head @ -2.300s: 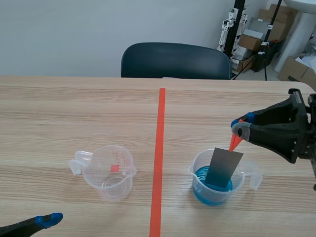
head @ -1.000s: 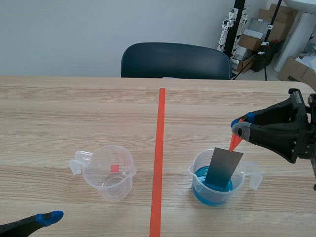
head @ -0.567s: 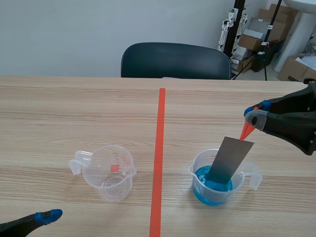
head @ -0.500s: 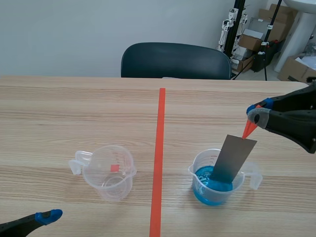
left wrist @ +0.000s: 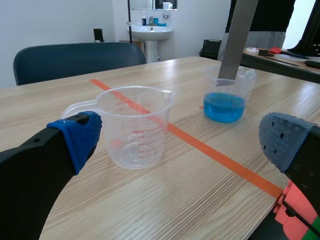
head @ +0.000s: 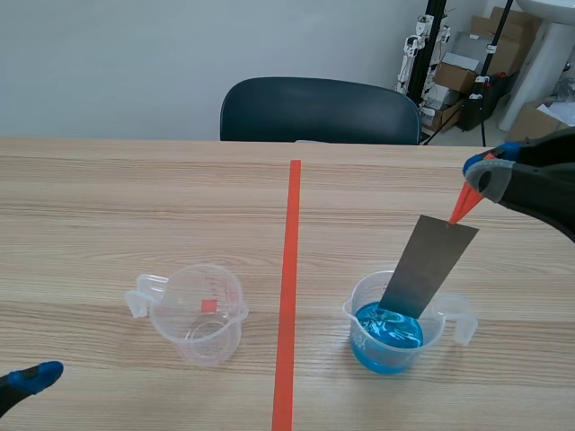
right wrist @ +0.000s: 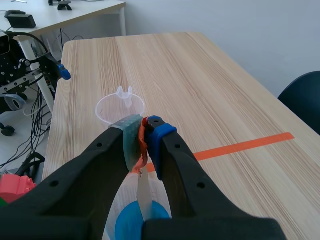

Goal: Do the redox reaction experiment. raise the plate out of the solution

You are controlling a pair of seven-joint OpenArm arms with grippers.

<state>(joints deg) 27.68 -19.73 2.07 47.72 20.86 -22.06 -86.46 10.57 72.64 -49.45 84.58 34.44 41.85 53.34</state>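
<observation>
Right gripper [head: 481, 171] is up high at the right side of the table [head: 108, 206], its two pads pressed tight on the orange tab [head: 461, 205] fixed to the plate's top edge, so it is pinching the plate [head: 429, 266] by that tab. The grey plate hangs tilted, top end leaning toward the right arm, lower end pointing down into the mouth of the beaker [head: 449, 310]. From the left wrist view the plate's bottom edge sits above the blue solution [head: 388, 330], clear of the liquid but down around rim level. The beaker stands right of the tape line [head: 289, 269], handle toward the right arm, solution pooled in its lower part. Across the line, well apart, stands the empty beaker [head: 198, 312], upright, handle toward the left edge. Left gripper [left wrist: 182, 142] waits low at the near left corner, fingers spread wide with nothing between them; the empty beaker is ahead of it, and the blue beaker further off beyond the tape. A dark chair [head: 319, 109] sits at the far side of the table
</observation>
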